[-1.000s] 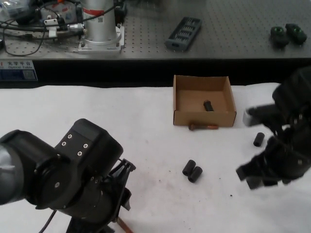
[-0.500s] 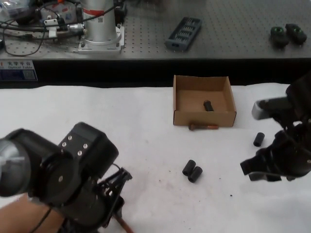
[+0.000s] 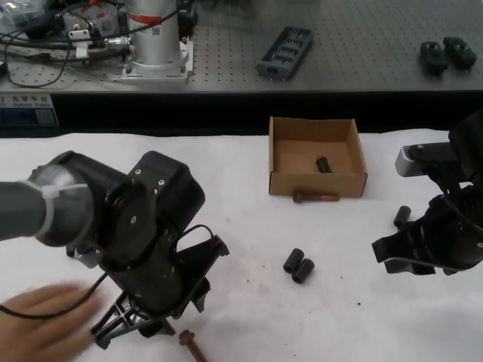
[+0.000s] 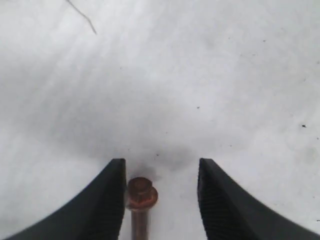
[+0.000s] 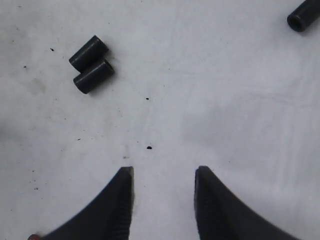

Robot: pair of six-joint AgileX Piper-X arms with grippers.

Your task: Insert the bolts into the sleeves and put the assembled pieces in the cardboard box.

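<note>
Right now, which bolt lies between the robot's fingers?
The bolt under the left arm, between its fingers; the other bolt lies beside the cardboard box.

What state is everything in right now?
Left gripper: jaws open, nothing gripped.
Near bolt: flat between those jaws, loose.
Right gripper: jaws open, empty.
Paired sleeves: lying side by side, touching.
Lone sleeve: lying alone.
Cardboard box: open, one dark piece inside.
Far bolt: lying outside, along the box front.
</note>
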